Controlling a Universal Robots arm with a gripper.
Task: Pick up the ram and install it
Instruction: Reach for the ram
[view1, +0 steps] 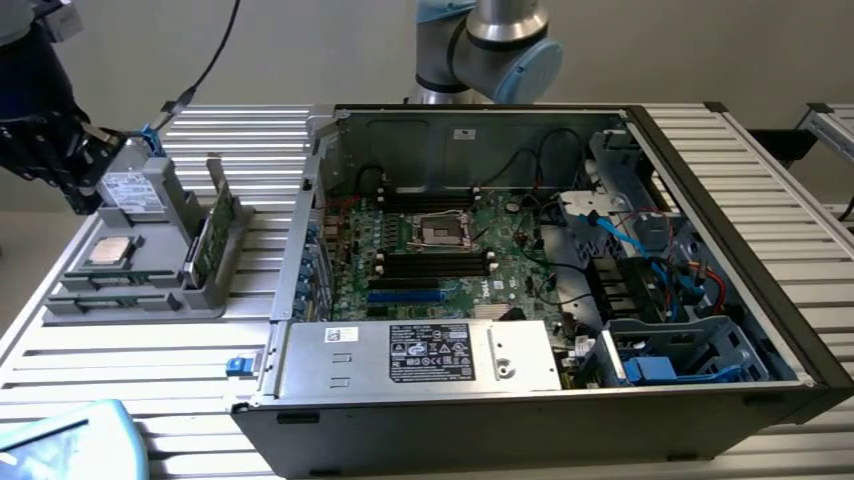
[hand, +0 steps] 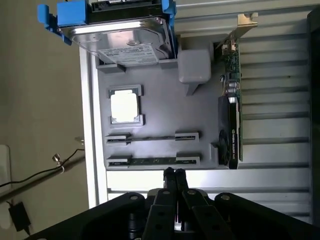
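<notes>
Black fingertips of the gripper (hand: 174, 173) are pressed together with nothing between them, hanging just off the edge of the grey tray (hand: 200, 110). The ram (hand: 150, 161) stands on edge in the tray slot nearest those tips, not yet touched, both ends seated in small grey clips. The step in hand looks like the approach for the pick. Done well, it probably means spreading the jaws first, centring them mid-length between the two clips, squaring them to the stick's flat faces and lifting straight out so neither end binds. From above the ram reads as a thin dark-green strip; its chips and label cannot be made out. Beyond a second slot sits the processor (hand: 123, 106), then the hard drive (hand: 125, 40). In the exterior view the tray lies at nine o'clock of the open computer case (view1: 747, 330).
</notes>
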